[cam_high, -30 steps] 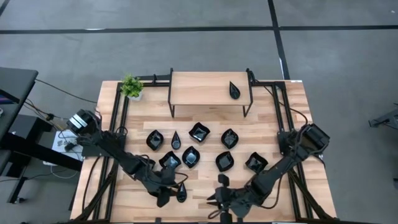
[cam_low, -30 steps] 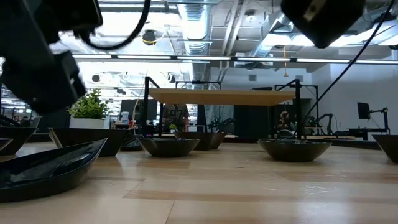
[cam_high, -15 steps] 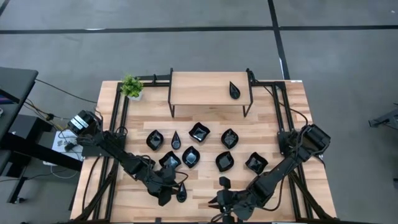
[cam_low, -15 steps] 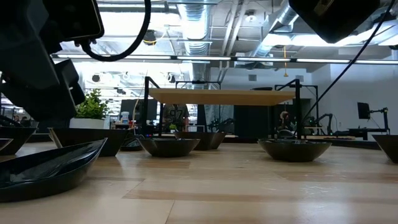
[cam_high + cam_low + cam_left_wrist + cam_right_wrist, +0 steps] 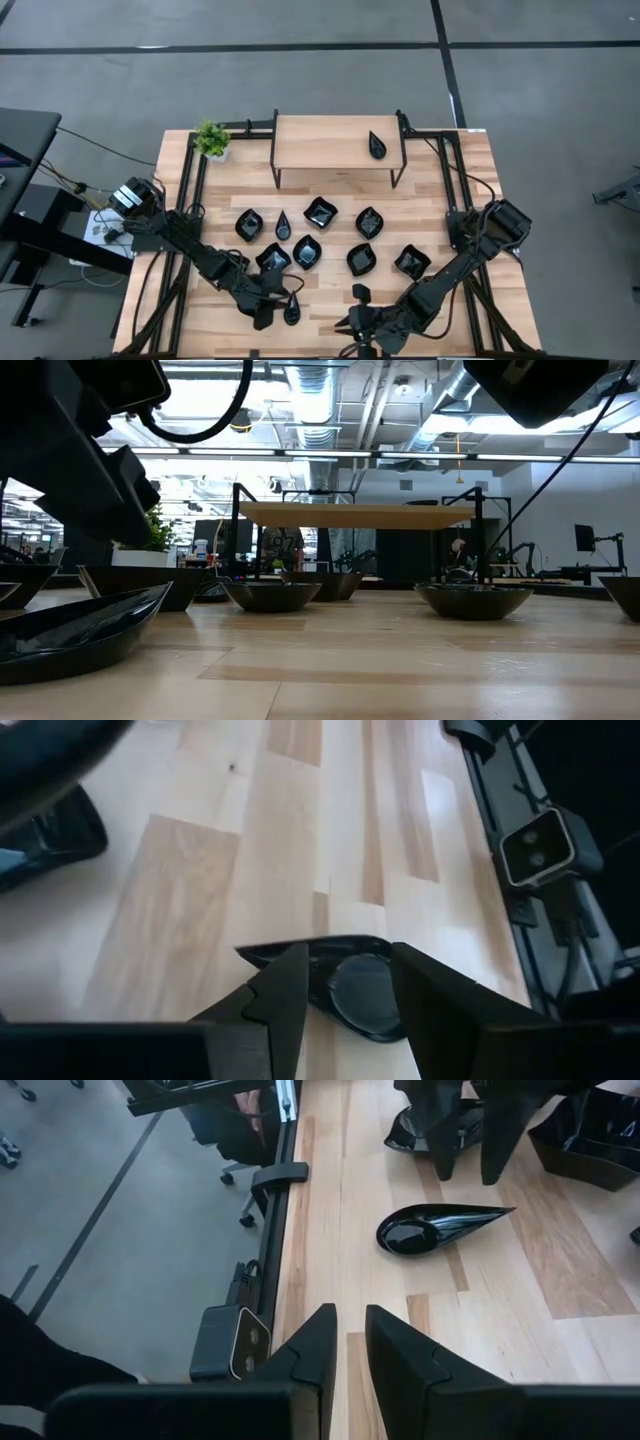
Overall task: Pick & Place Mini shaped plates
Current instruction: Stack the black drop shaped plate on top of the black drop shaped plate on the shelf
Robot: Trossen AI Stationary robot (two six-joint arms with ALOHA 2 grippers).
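Note:
Several glossy black mini plates (image 5: 320, 212) sit in a cluster on their bases mid-table. One teardrop plate (image 5: 376, 145) rests on the raised shelf. Another teardrop plate (image 5: 430, 1230) lies on its base near the table's near edge, also in the low view (image 5: 80, 630). My left gripper (image 5: 350, 985) hovers open just above it, a finger on either side of the plate (image 5: 360, 1005), not touching; the right wrist view shows the left gripper (image 5: 468, 1175) clear of the plate. My right gripper (image 5: 350, 1325) waits by the near edge, empty, its fingers a narrow gap apart.
A wooden shelf (image 5: 338, 142) on black legs stands at the far side, with a small green potted plant (image 5: 212, 140) to its left. Black frame rails run along both table sides. A small camera (image 5: 232, 1350) sits at the near edge. Bare wood lies between the two grippers.
My left arm has shifted slightly toward the table's right above the near teardrop plate. The plate has stayed where it was.

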